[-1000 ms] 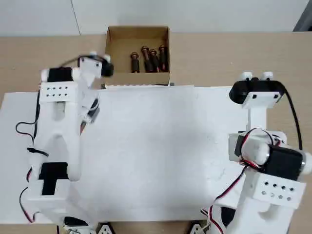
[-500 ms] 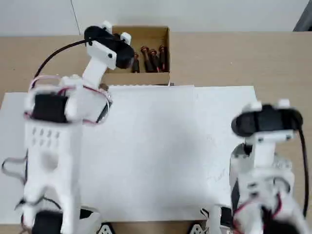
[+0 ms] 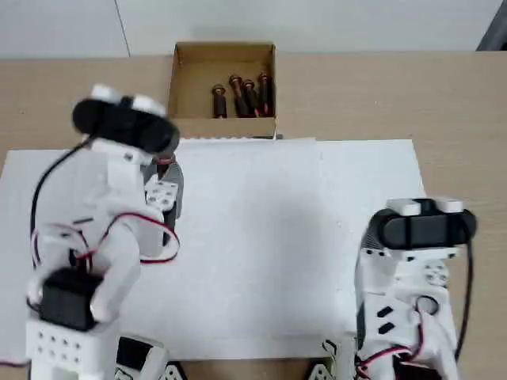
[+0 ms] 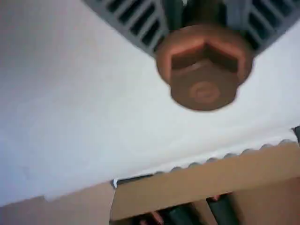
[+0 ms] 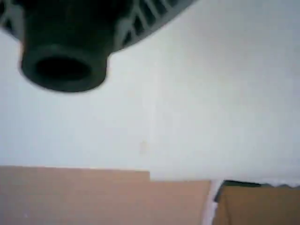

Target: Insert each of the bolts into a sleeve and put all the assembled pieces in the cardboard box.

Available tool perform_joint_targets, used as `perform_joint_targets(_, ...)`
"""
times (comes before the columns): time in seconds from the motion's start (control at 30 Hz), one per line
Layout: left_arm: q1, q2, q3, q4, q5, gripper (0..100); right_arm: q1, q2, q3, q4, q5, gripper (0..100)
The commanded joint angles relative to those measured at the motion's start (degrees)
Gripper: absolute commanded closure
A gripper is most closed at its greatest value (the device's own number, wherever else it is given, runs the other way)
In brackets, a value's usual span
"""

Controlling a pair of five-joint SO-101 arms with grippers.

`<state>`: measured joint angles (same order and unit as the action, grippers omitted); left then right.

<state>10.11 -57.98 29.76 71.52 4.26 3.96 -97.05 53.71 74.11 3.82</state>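
Observation:
In the left wrist view my left gripper (image 4: 204,11) is shut on a copper hex-head bolt (image 4: 204,70), its head pointing out over the white sheet. From above, that gripper (image 3: 166,186) hangs over the sheet's left part, a short way in front of the cardboard box (image 3: 176,87). My right gripper (image 5: 65,14) is shut on a black sleeve (image 5: 63,58) whose open bore faces the camera. The right arm (image 3: 416,237) stands at the near right. Several bolt-and-sleeve pieces (image 3: 242,95) lie in the box.
A white sheet (image 3: 269,237) covers the middle of the wooden table (image 3: 356,95). The box's front wall (image 4: 197,180) shows beyond the sheet's edge in the left wrist view, and its corner (image 5: 258,206) in the right wrist view.
The left arm drew back from the box to the sheet's left part. The right arm pulled back from the sheet's far right edge toward the near edge.

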Motion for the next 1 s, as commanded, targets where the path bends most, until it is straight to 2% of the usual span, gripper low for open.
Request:
perform_joint_targets(0.0, 0.53, -9.76, 10.77, -9.14, 3.16, 100, -6.11, -5.23, 4.84, -6.11, -0.62, 99.5)
perform_joint_targets(0.2, 0.62, -22.86, 24.31, -16.09, 8.88, 100, -14.9, -6.46, 12.13, -12.97, -1.49, 99.5)
perform_joint_targets(0.4, 0.88, -31.03, 31.34, -16.35, 18.37, 100, -25.8, -6.55, 20.04, -22.02, -4.13, 99.5)
perform_joint_targets(0.63, 2.46, -39.91, 38.2, -23.21, 27.25, 100, -39.6, -6.55, 28.75, -32.04, -3.87, 99.5)
perform_joint_targets(0.83, 7.38, -46.51, 41.54, -28.4, 30.33, 100, -43.38, -6.55, 32.26, -32.31, -3.87, 99.5)
perform_joint_targets(0.97, 7.56, -46.07, 41.45, -28.75, 33.05, 100, -44.97, -6.55, 33.05, -32.48, -2.73, 99.5)
